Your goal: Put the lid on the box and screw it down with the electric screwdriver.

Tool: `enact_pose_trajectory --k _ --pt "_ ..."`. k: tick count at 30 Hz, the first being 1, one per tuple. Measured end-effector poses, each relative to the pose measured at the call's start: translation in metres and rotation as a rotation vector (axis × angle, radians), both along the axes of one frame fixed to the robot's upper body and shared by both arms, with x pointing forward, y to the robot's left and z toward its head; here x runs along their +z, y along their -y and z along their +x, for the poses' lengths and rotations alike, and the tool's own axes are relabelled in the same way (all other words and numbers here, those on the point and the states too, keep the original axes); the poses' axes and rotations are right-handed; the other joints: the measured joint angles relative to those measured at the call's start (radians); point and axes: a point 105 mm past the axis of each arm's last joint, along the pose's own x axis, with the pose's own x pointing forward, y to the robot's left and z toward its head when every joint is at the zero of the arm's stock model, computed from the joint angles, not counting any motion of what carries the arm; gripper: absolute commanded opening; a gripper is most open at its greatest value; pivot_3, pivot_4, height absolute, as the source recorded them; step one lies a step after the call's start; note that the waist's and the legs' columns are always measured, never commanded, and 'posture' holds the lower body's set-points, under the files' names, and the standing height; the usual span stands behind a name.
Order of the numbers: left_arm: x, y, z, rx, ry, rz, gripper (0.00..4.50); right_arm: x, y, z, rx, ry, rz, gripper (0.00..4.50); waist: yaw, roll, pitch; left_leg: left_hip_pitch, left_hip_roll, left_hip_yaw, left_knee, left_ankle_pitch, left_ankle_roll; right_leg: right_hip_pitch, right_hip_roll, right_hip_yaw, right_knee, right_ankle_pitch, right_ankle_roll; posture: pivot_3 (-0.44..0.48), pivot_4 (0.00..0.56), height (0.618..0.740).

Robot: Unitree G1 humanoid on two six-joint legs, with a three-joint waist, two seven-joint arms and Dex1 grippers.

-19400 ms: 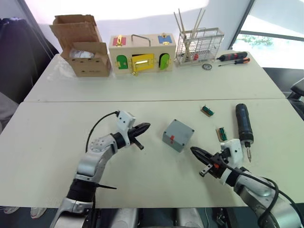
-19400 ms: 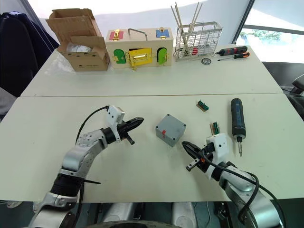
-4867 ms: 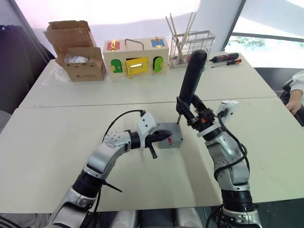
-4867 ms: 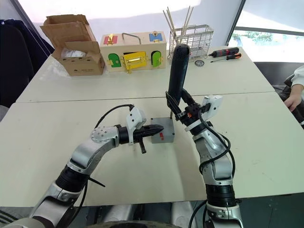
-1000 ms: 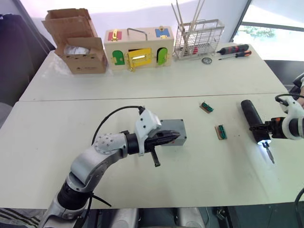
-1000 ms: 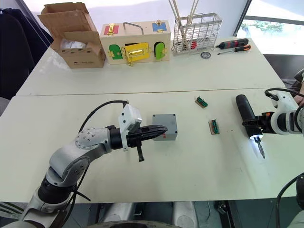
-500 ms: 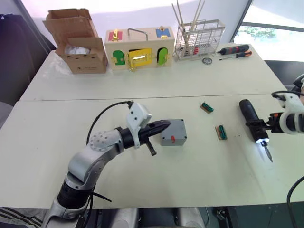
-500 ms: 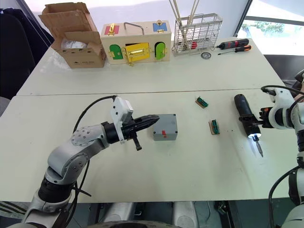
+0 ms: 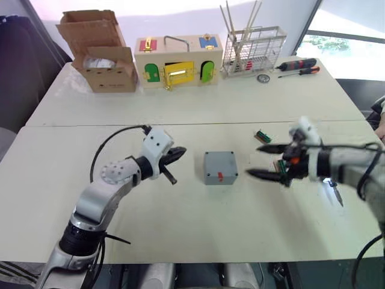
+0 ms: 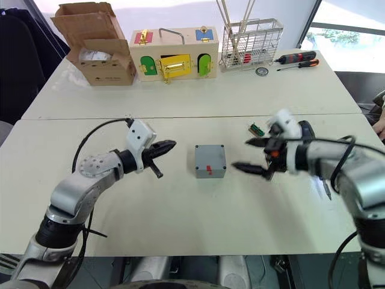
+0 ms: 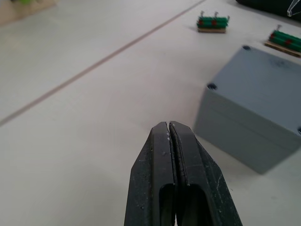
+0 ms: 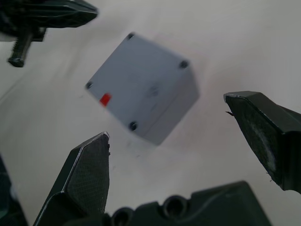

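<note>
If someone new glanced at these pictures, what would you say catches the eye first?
Most likely the grey box standing alone at the middle of the near table, lid on, between two grippers: the left gripper shut beside it, the right gripper wide open and pointing at it. Next, the wooden box with coloured doors on the far table.

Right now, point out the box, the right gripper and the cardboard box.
box (image 9: 220, 165): left eye view, on its grey top.
right gripper (image 9: 262, 161): left eye view, midway between open fingertips.
cardboard box (image 9: 112, 78): left eye view, front wall.

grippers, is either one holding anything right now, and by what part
Nothing is held. The left gripper has its jaws shut on nothing; the right gripper has its jaws wide open, apart from the box.
</note>
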Motion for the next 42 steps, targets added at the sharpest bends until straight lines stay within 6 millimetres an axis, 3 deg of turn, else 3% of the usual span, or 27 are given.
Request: enact_pose_trajectory --k 10,18,28,31,35,38,42 --pt "-0.03 0.012 -0.008 -0.049 -0.095 -0.007 0.0 -0.05 -0.025 -0.01 0.032 -0.07 0.019 4.49 0.0 0.0 0.0 0.001 0.001 -0.001 -0.001 0.001 -0.001 0.0 0.001 0.0 0.003 0.0 0.0 0.0 0.15 0.734" --pt "-0.027 0.036 0.003 -0.148 -0.038 0.015 0.0 -0.053 -0.034 -0.012 0.042 -0.088 0.029 4.49 0.0 0.0 0.0 0.001 0.0 -0.001 -0.001 0.001 -0.001 0.0 0.001 -0.001 0.003 0.0 0.0 0.0 0.15 0.734" --pt "-0.03 0.04 0.031 -0.183 0.018 0.07 0.0 -0.046 -0.057 -0.035 0.103 -0.123 0.064 4.49 0.0 0.0 0.0 0.001 0.0 -0.001 0.0 0.001 -0.001 0.0 0.001 -0.001 0.003 0.0 0.0 0.0 0.15 0.734" --pt "-0.033 0.033 0.034 -0.16 0.02 0.082 0.0 -0.044 -0.052 -0.035 0.081 -0.11 0.028 4.49 0.0 0.0 0.0 0.001 0.0 -0.001 0.0 0.001 -0.001 0.0 0.001 -0.001 0.003 0.0 0.0 0.0 0.15 0.734" --pt "-0.035 0.008 0.035 -0.083 0.017 0.099 0.0 -0.037 -0.021 -0.021 0.031 -0.012 -0.127 4.49 -0.003 0.0 0.0 0.002 0.0 0.0 -0.001 0.001 -0.001 0.0 0.002 -0.001 0.003 0.0 0.0 0.0 0.15 0.734" --pt "-0.039 -0.009 0.024 -0.054 -0.008 0.108 0.0 -0.03 -0.003 0.001 0.011 0.099 -0.181 4.49 -0.004 0.0 0.0 0.002 0.0 0.0 -0.001 0.001 -0.001 0.0 0.002 -0.001 0.003 0.0 0.0 0.0 0.15 0.734" --pt "-0.04 -0.007 0.0 -0.107 -0.062 0.049 0.0 -0.031 -0.003 0.017 0.088 0.172 -0.212 4.49 0.0 0.0 0.0 0.002 0.001 0.0 -0.001 0.001 -0.002 0.0 0.002 -0.001 0.003 0.0 0.0 0.0 0.15 0.734"
